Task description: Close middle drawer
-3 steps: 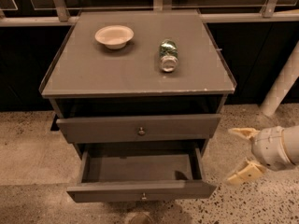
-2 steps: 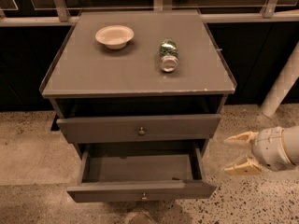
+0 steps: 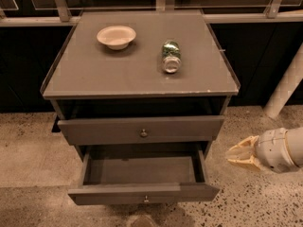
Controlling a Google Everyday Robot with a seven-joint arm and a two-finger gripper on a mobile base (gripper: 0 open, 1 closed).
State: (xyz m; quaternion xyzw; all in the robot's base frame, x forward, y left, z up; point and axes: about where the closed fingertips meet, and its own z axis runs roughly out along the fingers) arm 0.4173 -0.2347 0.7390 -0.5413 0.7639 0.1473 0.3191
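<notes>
**Middle drawer open, gripper off to its right: approach step**

Middle drawer (image 3: pixel 109 194) is pulled well out of the grey table (image 3: pixel 94 74). Inside is bare. Long low front panel faces the camera, with a tiny metal knob (image 3: pixel 146 199) at its centre. Above it sits the taller drawer front (image 3: pixel 104 129) with a larger round knob (image 3: pixel 143 133), set much further back than the open one.

On the table top there is a pale bowl (image 3: pixel 116 36) toward the back left and a green can (image 3: pixel 171 56) lying on its side to the right of it. The two are apart, and neither is near the edge.

Gripper (image 3: pixel 232 153) hangs over the speckled floor (image 3: pixel 265 202), to the right of the table. It sits about level with the open drawer, clear of its right corner and touching nothing. Jaws look drawn together into one pale wedge, tips pointing left toward the drawer, and they hold nothing.

Judgement: the task has hardly begun. The drawer is fully out and no contact has been made, so the step in hand is the approach.

The next move calls for bringing the gripper round in front of the front panel, not at its side. Contact should land near the middle, by the tiny knob, with a straight push in toward the table. A push at the right end could skew the drawer and jam it on its runners. The corner of the panel is also the nearest thing to clip on the way round.
</notes>
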